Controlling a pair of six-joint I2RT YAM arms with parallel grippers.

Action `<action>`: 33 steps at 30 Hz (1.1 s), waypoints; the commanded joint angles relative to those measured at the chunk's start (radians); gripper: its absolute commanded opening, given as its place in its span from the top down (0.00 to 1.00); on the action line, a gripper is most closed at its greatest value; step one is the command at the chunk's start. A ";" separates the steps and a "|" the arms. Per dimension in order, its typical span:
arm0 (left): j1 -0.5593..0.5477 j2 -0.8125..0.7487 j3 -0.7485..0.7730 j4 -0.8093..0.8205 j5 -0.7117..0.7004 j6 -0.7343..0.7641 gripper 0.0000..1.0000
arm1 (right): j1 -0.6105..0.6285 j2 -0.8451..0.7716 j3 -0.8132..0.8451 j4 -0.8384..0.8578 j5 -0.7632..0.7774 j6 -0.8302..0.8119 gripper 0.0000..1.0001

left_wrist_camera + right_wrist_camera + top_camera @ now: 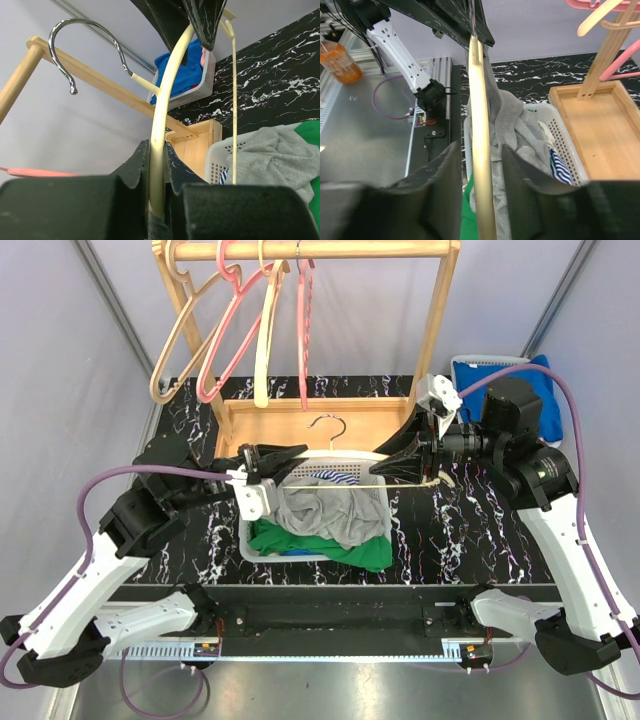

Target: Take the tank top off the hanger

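Hanger (161, 130) clamped in left fingers (134, 167); right fingers (437, 175) straddle its far arm, half wide, gripping nothing. Tank top (320, 508) sags into basket (245, 545); I reckon next: pinch cloth, pull.

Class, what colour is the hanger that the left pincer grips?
The hanger is cream; the left wrist view shows it best.

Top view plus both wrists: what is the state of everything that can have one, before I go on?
hanger: off the rack, held across above the basket.
left gripper: shut on one end of the hanger.
right gripper: open, jaws either side of the other end, gaps showing.
grey tank top: slumped into the basket; whether a strap is on the hanger, cannot tell.
basket: upright, holding clothes.
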 commanded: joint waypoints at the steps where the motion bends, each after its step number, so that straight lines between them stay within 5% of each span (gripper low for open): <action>1: 0.004 -0.002 0.066 0.106 -0.018 -0.022 1.00 | 0.010 -0.010 0.043 -0.009 0.031 -0.009 0.75; 4: 0.004 -0.019 0.047 0.112 -0.030 -0.020 1.00 | 0.010 -0.021 0.048 0.014 0.054 0.011 1.00; 8: 0.004 -0.039 -0.002 0.161 -0.053 -0.054 0.89 | 0.010 -0.047 0.034 0.054 0.080 0.039 1.00; 12: 0.004 -0.056 -0.032 0.189 -0.073 -0.057 0.28 | 0.010 -0.070 0.018 0.066 0.133 0.059 1.00; 15: 0.004 -0.072 -0.045 0.202 -0.093 -0.071 0.09 | 0.010 -0.090 0.006 0.064 0.147 0.064 1.00; 21: 0.004 -0.129 -0.071 0.160 -0.125 -0.089 0.11 | 0.011 -0.105 -0.003 0.040 0.159 0.059 1.00; 33: 0.004 -0.194 -0.141 0.130 -0.168 -0.148 0.56 | 0.010 -0.081 0.024 0.024 0.159 0.056 1.00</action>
